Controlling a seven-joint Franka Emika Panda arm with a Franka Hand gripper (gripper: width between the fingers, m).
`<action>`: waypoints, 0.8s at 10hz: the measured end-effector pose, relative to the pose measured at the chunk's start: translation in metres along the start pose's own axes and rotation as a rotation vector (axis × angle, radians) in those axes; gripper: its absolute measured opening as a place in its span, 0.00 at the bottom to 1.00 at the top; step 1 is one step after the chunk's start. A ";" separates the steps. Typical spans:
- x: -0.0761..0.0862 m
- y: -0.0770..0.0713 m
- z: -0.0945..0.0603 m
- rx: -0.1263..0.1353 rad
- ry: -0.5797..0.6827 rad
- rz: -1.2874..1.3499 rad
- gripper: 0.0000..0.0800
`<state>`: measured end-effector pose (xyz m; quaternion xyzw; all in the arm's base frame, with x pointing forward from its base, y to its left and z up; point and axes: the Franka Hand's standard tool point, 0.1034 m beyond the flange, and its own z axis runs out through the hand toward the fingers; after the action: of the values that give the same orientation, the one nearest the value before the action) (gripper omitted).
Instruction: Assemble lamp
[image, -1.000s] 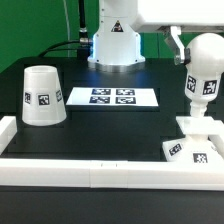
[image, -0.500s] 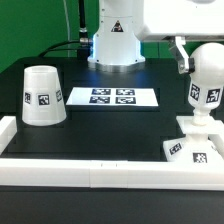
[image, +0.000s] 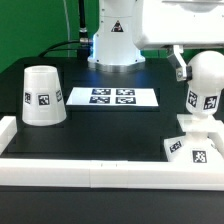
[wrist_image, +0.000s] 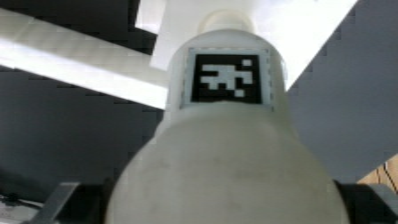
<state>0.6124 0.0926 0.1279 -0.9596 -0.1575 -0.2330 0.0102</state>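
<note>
My gripper (image: 202, 66) is shut on the rounded white bulb (image: 206, 88) and holds it upright at the exterior view's right. The bulb's narrow end is down on the blocky square base (image: 192, 148). One dark finger (image: 181, 63) shows beside the bulb. In the wrist view the bulb (wrist_image: 222, 120) with its black tag fills the picture, between the two fingers of the gripper (wrist_image: 214, 205). The cup-like shade (image: 43, 95) stands wide end down at the exterior view's left, apart from the rest.
The marker board (image: 112, 97) lies flat at the middle back. A long white border rail (image: 100, 172) runs along the front edge and up the left side. The arm's white base (image: 116, 40) stands behind the board.
The bulb and gripper have sunk lower over the base. The bulb's tag has turned a little. The shade has not moved.
</note>
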 end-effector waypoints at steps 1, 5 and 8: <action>-0.001 0.000 0.002 -0.003 0.009 0.000 0.72; -0.001 0.000 0.004 -0.015 0.053 -0.006 0.72; -0.001 0.000 0.004 -0.015 0.053 -0.006 0.86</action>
<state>0.6133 0.0924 0.1240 -0.9526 -0.1585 -0.2595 0.0064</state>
